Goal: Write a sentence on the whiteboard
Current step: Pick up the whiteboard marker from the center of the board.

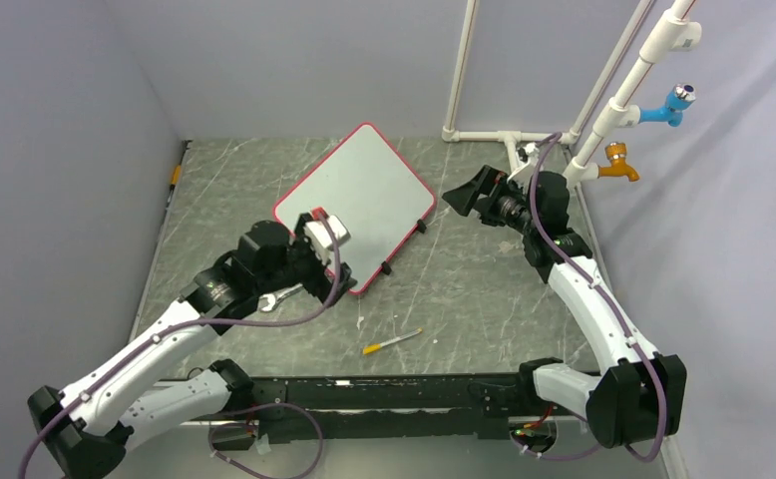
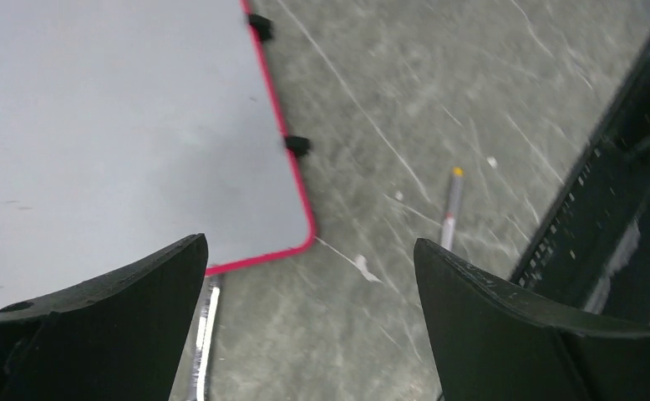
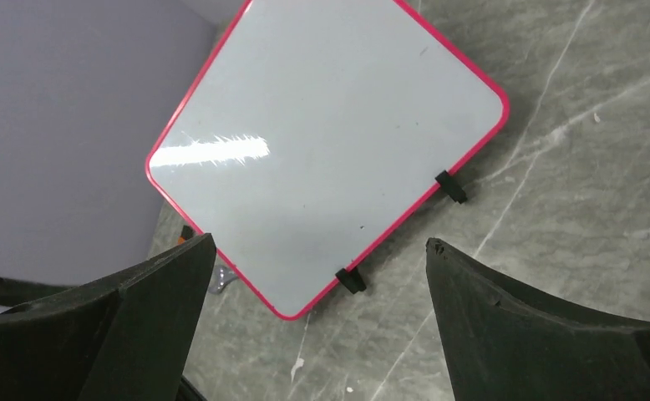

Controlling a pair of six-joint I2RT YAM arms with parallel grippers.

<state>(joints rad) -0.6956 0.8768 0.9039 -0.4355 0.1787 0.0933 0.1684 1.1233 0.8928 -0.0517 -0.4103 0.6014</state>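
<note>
One whiteboard (image 1: 364, 190) with two black feet (image 3: 450, 185) lies on the bench (image 1: 484, 289), upper middle of the top view; one marker (image 1: 392, 342) lies lower middle. The left tool (image 2: 309, 251) and the right tool (image 3: 317, 242) are both spread wide, grasping nothing.

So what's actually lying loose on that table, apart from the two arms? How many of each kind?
Whiteboard, blank: 1
Marker pen, orange tip: 1
Silver metal tool, perhaps a wrench: 1
Small orange thing at the table's left edge, too small to identify: 1
Total: 4
</note>
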